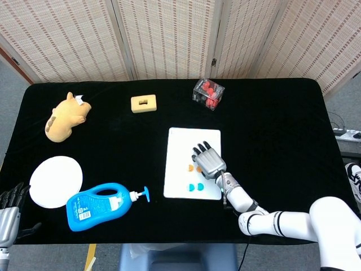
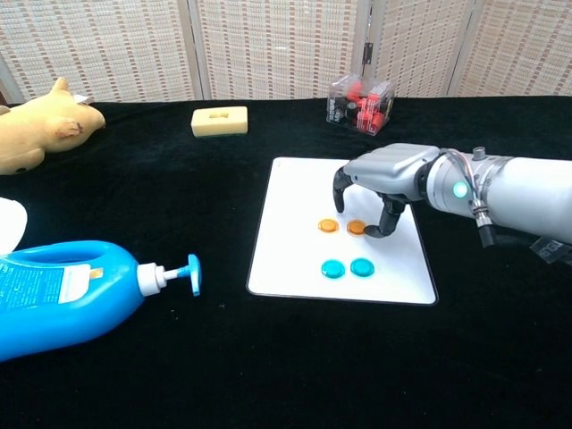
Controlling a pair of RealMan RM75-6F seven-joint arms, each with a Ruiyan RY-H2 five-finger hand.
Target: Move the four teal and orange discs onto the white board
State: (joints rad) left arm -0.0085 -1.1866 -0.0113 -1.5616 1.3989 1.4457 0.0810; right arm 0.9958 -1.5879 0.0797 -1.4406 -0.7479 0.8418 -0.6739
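A white board (image 2: 295,188) lies right of the table's centre. Flat on it are two teal discs (image 2: 333,268) (image 2: 361,266) side by side, and behind them two orange discs. My right hand (image 2: 389,174) arches over the right orange disc (image 2: 357,227), its thumb tip touching the right edge of the disc, which sits low on the board. The left orange disc (image 2: 328,226) lies free just beside it. In the head view the right hand (image 1: 207,161) covers part of the orange pair. My left hand (image 1: 8,212) hangs at the table's near left corner, fingers apart and holding nothing.
A blue pump bottle (image 2: 63,295) lies on its side at the front left, nozzle toward the board. A white plate (image 1: 55,180) and a plush toy (image 1: 65,117) are on the left. A yellow block (image 1: 144,104) and a clear box of red pieces (image 1: 208,94) sit at the back.
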